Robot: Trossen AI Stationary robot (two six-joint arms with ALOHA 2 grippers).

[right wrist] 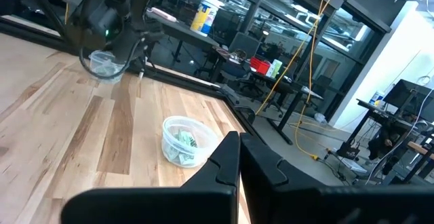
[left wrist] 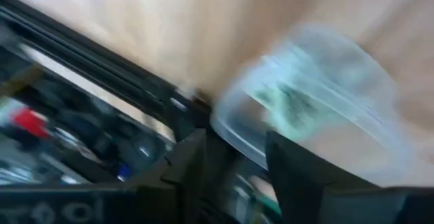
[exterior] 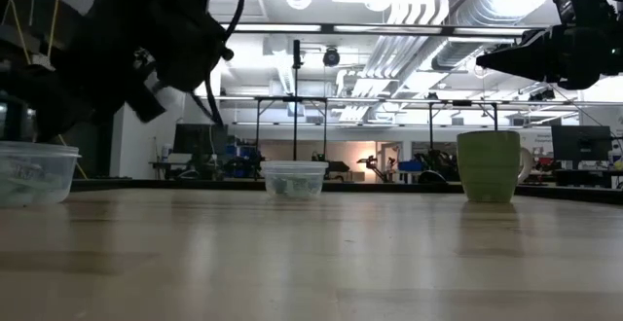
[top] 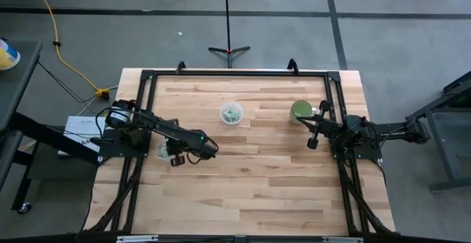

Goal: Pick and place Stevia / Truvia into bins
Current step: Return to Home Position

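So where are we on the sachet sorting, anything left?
Done, it seems: sachets lie in the middle clear cup and in the left clear cup; none show loose on the table. In hand: nothing. The left pincer is open by the left cup, the right pincer shut near the green cup. Left to do: apparently just parking the arms.

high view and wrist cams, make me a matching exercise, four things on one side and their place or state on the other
1 green cup
2 left gripper
3 right gripper
4 sachets

a in the middle clear cup
b shut
c upright on the table, right side
d open, by the left clear cup

Pairs: 1-c, 2-d, 3-b, 4-a
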